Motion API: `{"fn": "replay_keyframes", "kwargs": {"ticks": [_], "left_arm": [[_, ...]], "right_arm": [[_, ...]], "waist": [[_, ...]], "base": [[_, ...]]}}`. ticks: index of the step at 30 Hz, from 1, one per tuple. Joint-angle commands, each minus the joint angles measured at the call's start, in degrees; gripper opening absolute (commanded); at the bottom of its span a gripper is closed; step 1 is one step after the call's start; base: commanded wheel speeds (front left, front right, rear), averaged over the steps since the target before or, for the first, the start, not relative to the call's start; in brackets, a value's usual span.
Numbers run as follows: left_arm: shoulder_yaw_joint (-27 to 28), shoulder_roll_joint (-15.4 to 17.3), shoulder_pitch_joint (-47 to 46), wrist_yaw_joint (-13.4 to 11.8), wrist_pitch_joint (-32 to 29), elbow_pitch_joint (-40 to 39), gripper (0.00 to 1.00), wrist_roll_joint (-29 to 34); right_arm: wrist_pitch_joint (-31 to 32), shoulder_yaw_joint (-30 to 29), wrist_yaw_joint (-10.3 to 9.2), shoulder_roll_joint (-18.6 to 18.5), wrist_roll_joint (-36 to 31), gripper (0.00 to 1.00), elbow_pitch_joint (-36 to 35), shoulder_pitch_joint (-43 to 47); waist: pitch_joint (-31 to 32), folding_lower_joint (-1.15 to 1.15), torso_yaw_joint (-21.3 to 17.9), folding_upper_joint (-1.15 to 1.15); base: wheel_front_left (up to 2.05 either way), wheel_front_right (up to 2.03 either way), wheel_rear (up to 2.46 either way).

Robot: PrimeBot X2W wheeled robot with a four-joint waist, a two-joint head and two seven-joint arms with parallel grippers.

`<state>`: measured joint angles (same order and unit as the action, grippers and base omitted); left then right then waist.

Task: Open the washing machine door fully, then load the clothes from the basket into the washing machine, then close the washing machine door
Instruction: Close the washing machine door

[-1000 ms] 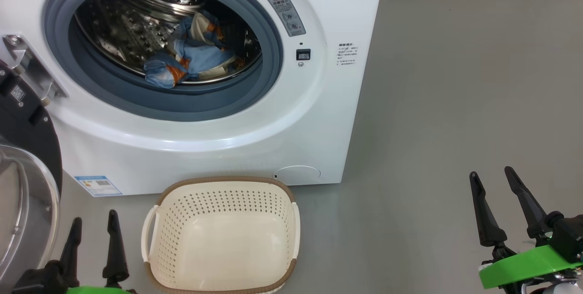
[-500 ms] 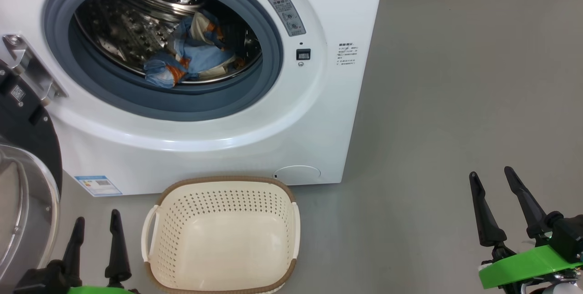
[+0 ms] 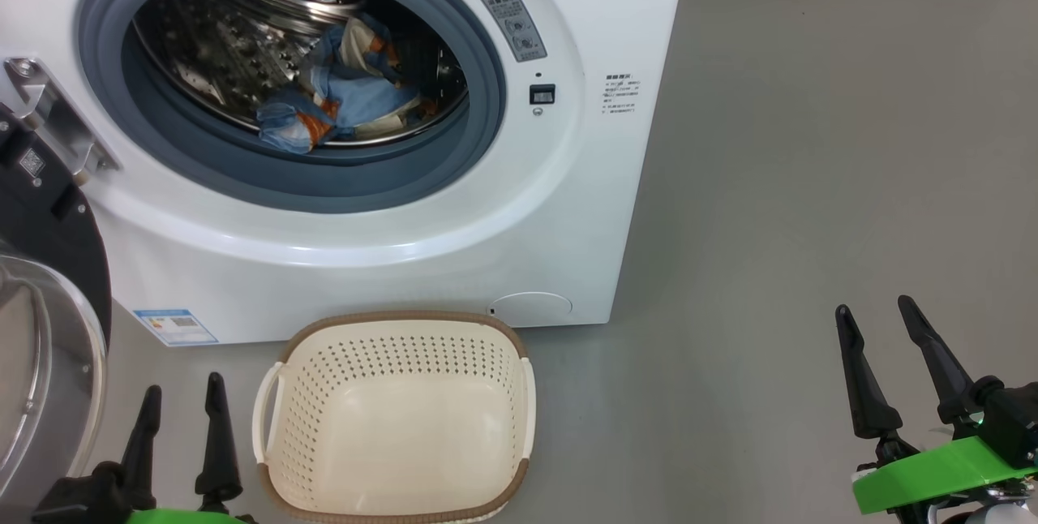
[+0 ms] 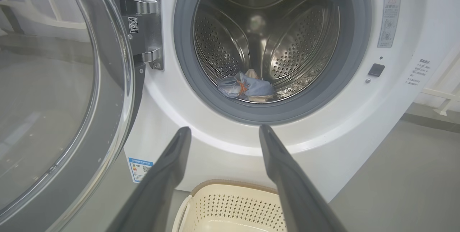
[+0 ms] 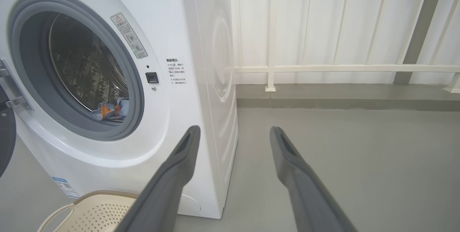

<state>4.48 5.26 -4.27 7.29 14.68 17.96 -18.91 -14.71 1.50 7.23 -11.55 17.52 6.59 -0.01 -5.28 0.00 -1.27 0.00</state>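
With both pairs of jaws spread and empty and the clothes (image 3: 340, 102) lying in the drum (image 4: 266, 38), I judge the washing machine door (image 4: 61, 95), swung wide at my left, stiff, weighty and glossy-slick, best pushed on its black ring (image 3: 61, 252) away from the hinge (image 4: 152, 27).

The right gripper (image 3: 874, 307) and left gripper (image 3: 183, 384) each have two long tapered fingers (image 3: 864, 394), matt black, dark grey close up with a shallow groove near the tip. A bright green flat bracket (image 3: 941, 475) and a black block (image 3: 1010, 423) sit at the right gripper's base
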Motion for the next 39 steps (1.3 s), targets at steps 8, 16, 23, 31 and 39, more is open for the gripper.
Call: {"fn": "replay_keyframes", "kwargs": {"ticks": [8, 16, 23, 31, 39], "left_arm": [[1.49, 1.57, -0.58, 0.2, 0.32, -1.54, 1.0, -0.13], [1.36, 1.52, -0.49, 0.2, 0.32, -1.83, 1.0, 0.04], [0.4, 1.96, -0.19, 0.2, 0.32, -2.44, 1.0, -0.77], [-0.66, 2.07, 0.19, 0.2, 0.32, -2.62, 1.0, -0.92], [-0.98, 1.84, 0.32, 0.2, 0.32, -2.57, 1.0, -1.35]], "right_arm": [[-0.29, 0.85, 0.25, -0.92, -0.17, 1.0, -1.58, -0.64], [-0.29, 0.78, 0.25, -0.84, -0.17, 1.0, -1.67, -0.77], [-0.29, 0.63, 0.25, -0.95, -0.16, 1.0, -1.65, -0.92], [-0.29, 0.75, 0.25, -1.24, -0.09, 1.0, -1.64, -0.97], [-0.29, 1.2, 0.25, -1.51, -0.27, 1.0, -2.05, -0.94]], "waist": [[-0.25, 0.0, 0.05, 0.0], [-0.54, 0.0, 0.06, 0.0], [-0.65, 0.0, 0.07, 0.0], [-0.41, 0.0, 0.17, 0.0], [-0.31, 0.0, 1.53, 0.0]], "base": [[-0.25, 0.25, 0.0], [-1.25, 1.25, 0.0], [-1.23, 1.23, 0.0], [-0.26, 0.26, 0.0], [0.0, 0.0, 0.0]]}}
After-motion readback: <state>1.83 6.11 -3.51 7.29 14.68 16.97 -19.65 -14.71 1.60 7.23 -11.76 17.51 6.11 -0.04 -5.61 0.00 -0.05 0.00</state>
